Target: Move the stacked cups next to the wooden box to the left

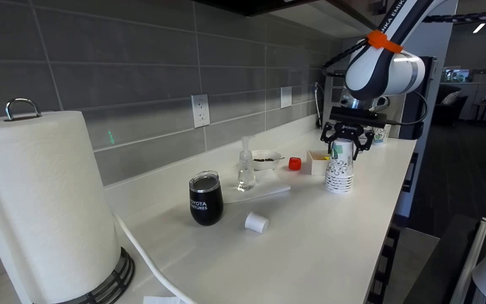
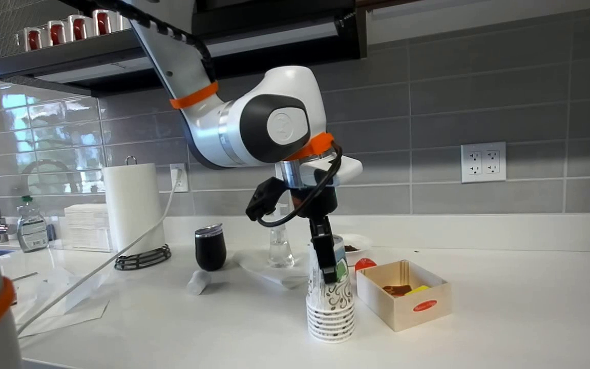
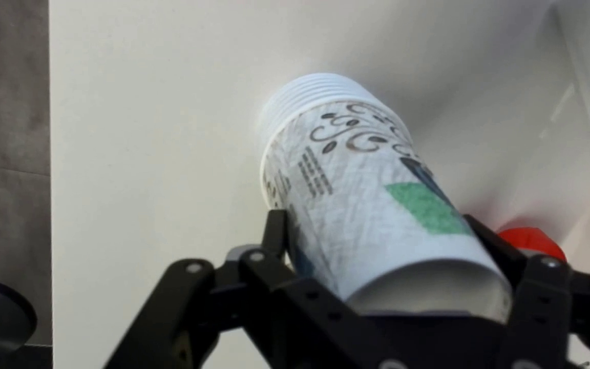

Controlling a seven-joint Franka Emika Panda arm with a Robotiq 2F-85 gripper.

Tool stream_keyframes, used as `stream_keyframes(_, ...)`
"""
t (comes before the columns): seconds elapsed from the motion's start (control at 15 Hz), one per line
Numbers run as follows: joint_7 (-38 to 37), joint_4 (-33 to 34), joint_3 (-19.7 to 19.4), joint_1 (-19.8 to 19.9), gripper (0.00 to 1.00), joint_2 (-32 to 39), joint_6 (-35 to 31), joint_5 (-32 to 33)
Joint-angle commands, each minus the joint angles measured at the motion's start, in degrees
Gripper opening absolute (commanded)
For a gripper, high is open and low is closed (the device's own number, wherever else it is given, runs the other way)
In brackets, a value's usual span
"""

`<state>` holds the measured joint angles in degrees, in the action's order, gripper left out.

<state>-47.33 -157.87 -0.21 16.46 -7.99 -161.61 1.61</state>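
The stacked cups (image 1: 339, 171) are white paper cups with green and brown swirl print, upside down and upright, with several rims at the bottom. They show in both exterior views (image 2: 330, 307) and in the wrist view (image 3: 356, 169). They appear to stand on the counter; I cannot tell if there is a gap below. My gripper (image 1: 342, 155) points down over the narrow upper end, one finger on each side, both seeming to touch it (image 3: 372, 220). The wooden box (image 2: 402, 294) stands close beside the cups, holding brown and yellow items; it also shows partly behind them (image 1: 317, 163).
A black tumbler (image 1: 206, 202), a small white cup on its side (image 1: 256, 223), a soap bottle (image 1: 246, 169), a white bowl (image 1: 265, 160) and a red object (image 1: 295, 164) stand nearby. A paper towel roll (image 2: 133, 205) stands farther along. The counter edge (image 3: 51, 205) shows at left.
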Motion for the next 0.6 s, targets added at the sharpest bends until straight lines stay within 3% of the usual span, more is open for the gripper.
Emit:
stream_keyframes(0.0, -1.89, 0.12, -0.65, -0.51, 0.54, 0.98, -2.22, 1.71)
stream_keyframes(0.53, -1.01, 0.12, -0.21, -2.26, 0.54, -0.79, -1.23, -0.02)
